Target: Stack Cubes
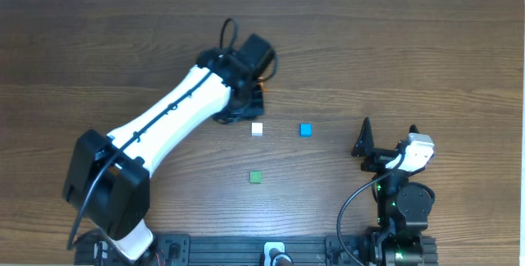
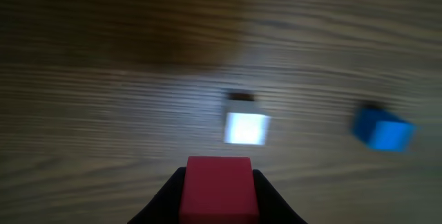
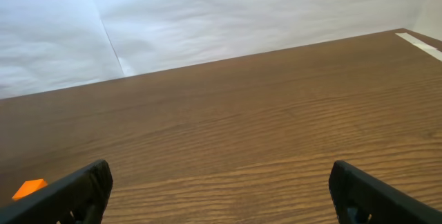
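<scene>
Closest to your lens in the left wrist view is the red cube [image 2: 219, 188], clamped between the two dark fingers of the left gripper [image 2: 219, 182], so that claw is closed on it. Just past the held cube you see the white cube [image 2: 246, 128] on the wooden table [image 2: 103, 79], blurred, and you cannot tell whether red is above it or just short of it. The blue cube [image 2: 383, 131] sits to one side of the white cube, apart from it. From the top view, your left arm stretches from its base to a wrist that shows just up and left of the white cube [image 1: 257, 129]. The blue cube [image 1: 306, 130] lies to the right of the white cube on the same line, near but not touching. The green cube [image 1: 255, 177] lies on the arm-base side of the white cube, apart from it. Your right gripper [image 1: 387, 135] hangs well to the right of the white cube, beyond the blue one, above its own base, fingers spread. In the right wrist view those fingers stand wide apart with nothing between them, and a small orange piece [image 3: 29, 188] shows beside one finger
</scene>
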`<state>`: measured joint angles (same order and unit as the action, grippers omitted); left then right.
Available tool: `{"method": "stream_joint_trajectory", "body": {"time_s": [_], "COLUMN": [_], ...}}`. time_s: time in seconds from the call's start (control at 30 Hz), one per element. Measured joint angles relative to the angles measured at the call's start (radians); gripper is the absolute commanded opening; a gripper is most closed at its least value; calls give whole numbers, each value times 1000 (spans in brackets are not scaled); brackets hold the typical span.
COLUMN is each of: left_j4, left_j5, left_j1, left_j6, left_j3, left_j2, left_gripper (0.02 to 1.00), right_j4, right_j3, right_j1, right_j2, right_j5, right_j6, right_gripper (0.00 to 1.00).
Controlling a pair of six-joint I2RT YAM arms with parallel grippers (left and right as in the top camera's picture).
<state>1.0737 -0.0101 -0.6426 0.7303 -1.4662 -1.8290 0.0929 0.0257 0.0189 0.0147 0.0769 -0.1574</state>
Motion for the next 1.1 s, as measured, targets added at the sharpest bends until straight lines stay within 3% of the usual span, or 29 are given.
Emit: {"method": "stream_joint_trajectory", "body": {"time_s": [0.43, 1.1], "left_j4": [-34, -50], "left_j5": [3, 31], "left_j1": [-85, -89], "left_j6": [78, 79], "left_j3": [-13, -13], "left_j2": [-93, -160], "left_gripper": [38, 40], "right_j4": [0, 0], "right_j3": [0, 0], "right_j1": [0, 0], "right_j2": [0, 0], "right_j5": [0, 0], "right_j6": [-1, 0], "right_gripper": [991, 993]}}
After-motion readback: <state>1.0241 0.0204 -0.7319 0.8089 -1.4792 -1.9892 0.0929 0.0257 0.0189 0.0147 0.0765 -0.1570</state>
